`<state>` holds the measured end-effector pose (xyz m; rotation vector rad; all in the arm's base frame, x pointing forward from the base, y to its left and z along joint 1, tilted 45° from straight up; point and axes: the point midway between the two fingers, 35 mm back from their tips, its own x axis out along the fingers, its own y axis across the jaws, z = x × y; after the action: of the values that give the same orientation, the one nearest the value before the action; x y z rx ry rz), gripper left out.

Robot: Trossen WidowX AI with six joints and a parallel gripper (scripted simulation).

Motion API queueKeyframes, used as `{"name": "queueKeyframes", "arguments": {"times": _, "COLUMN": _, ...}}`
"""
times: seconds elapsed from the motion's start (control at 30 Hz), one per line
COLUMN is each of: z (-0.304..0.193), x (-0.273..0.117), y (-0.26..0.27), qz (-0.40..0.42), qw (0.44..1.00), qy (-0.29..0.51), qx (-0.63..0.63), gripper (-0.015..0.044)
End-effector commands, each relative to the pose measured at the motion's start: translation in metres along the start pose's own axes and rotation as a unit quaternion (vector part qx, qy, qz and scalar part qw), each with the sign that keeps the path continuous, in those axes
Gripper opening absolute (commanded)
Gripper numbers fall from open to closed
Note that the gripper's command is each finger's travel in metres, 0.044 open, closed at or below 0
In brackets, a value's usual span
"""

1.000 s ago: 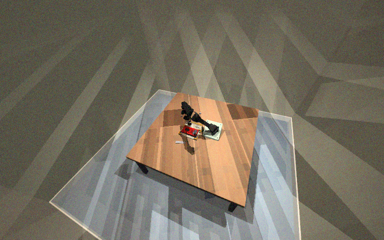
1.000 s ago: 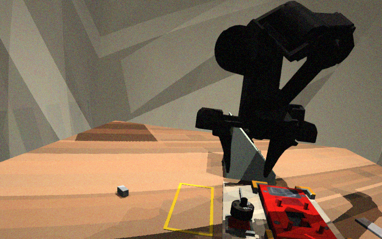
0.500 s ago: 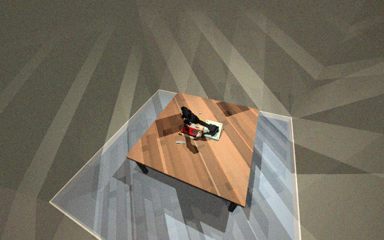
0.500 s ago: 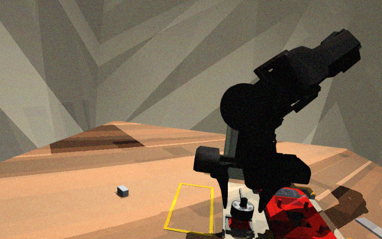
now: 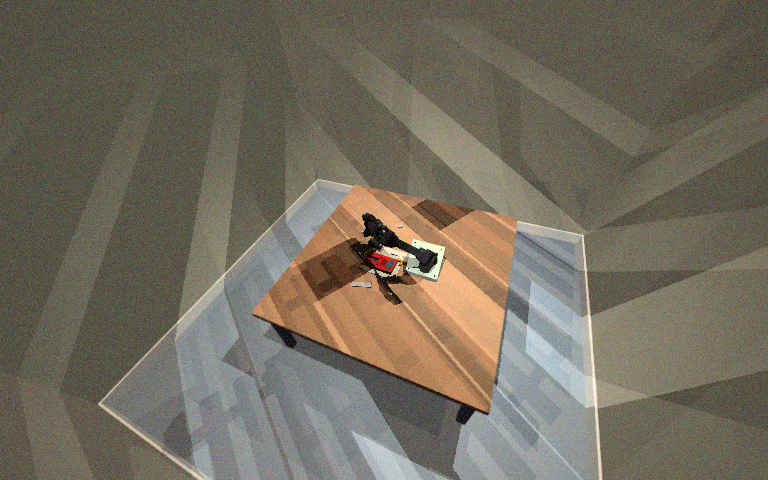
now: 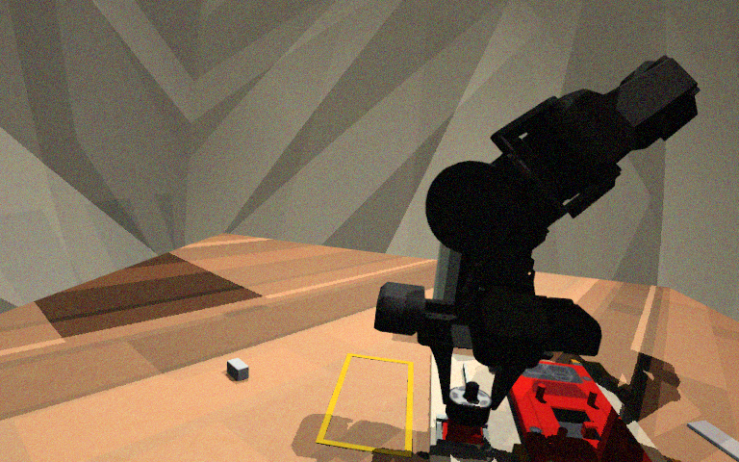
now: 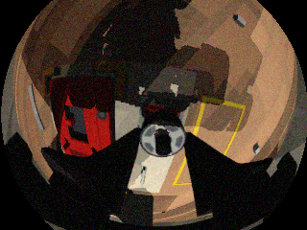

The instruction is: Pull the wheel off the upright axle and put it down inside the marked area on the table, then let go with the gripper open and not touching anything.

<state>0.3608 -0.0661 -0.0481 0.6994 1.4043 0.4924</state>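
Gripper point(image 6: 471, 400) clamped on the wheel point(image 6: 467, 404), which sits on the upright axle point(image 6: 471, 389) at 3 o'clock of the yellow marked area point(image 6: 368, 402). Wheel looks small, stiff, light and maybe slick, so rim flanks seem the best hold. Finger contact is dark in the exterior view, and the top view is too small to tell.
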Motion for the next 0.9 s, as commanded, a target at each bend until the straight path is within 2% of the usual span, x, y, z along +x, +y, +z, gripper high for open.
{"name": "queueKeyframes", "arguments": {"times": 0.0, "z": 0.0002, "x": -0.0008, "y": 0.0002, "qz": 0.000, "qw": 1.000, "qy": 0.001, "qx": -0.001, "gripper": 0.0000}}
{"name": "queueKeyframes", "arguments": {"times": 0.87, "z": 0.0005, "x": -0.0093, "y": -0.0002, "qz": 0.000, "qw": 1.000, "qy": 0.000, "qx": 0.000, "gripper": 0.0000}}
